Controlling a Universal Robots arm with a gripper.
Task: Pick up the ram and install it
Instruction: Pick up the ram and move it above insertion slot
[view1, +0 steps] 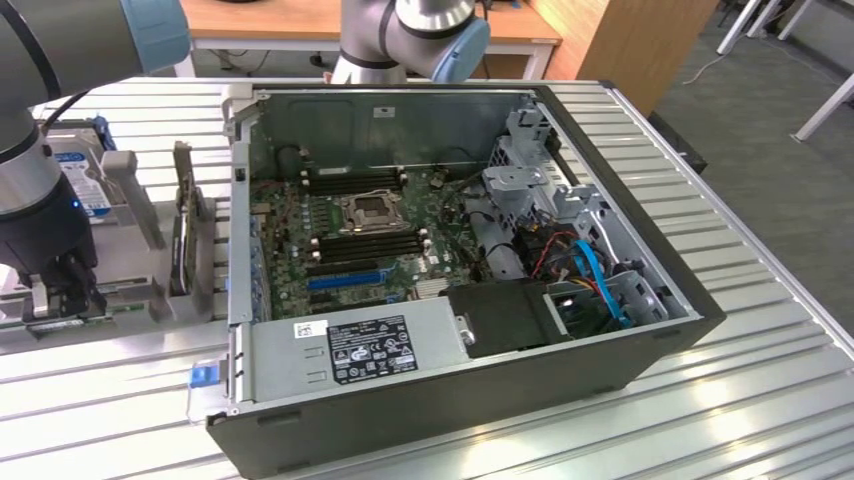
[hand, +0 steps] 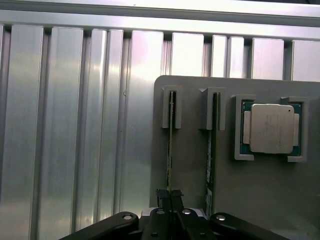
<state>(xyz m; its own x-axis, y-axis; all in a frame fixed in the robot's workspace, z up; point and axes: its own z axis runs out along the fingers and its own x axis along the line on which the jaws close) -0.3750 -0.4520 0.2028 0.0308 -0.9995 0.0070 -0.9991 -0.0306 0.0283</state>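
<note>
Both fingers (hand: 162, 194) of the gripper (hand: 170, 195) are pressed together on the ram (hand: 170, 150), one on each flat side, so I read it as a firm grasp around the middle of the stick's length. The ram stands on its long edge and runs straight out on both sides of the gripper. Its far end sits inside a small gray bracket (hand: 171, 107).

The bracket belongs to a gray holder plate (hand: 191, 165). Just beside the grasped ram a second stick (hand: 210, 150) stands parallel to it in its own bracket, apart from the fingers. On the other side of that second stick, a processor (hand: 271, 128) lies flat between corner pieces. So the ram I hold is the one farther from the processor.

The holder plate rests on a table (hand: 65, 125) made of aluminium slats. In the exterior view the gripper (view1: 60, 303) is low over the holder, at the exterior view's left of the open computer case (view1: 694, 312), well apart from the motherboard (view1: 300, 225). On the motherboard I see black memory slots (view1: 363, 245) and a blue slot (view1: 350, 281). A gray power supply (view1: 360, 350) sits at the near side of the case.
</note>
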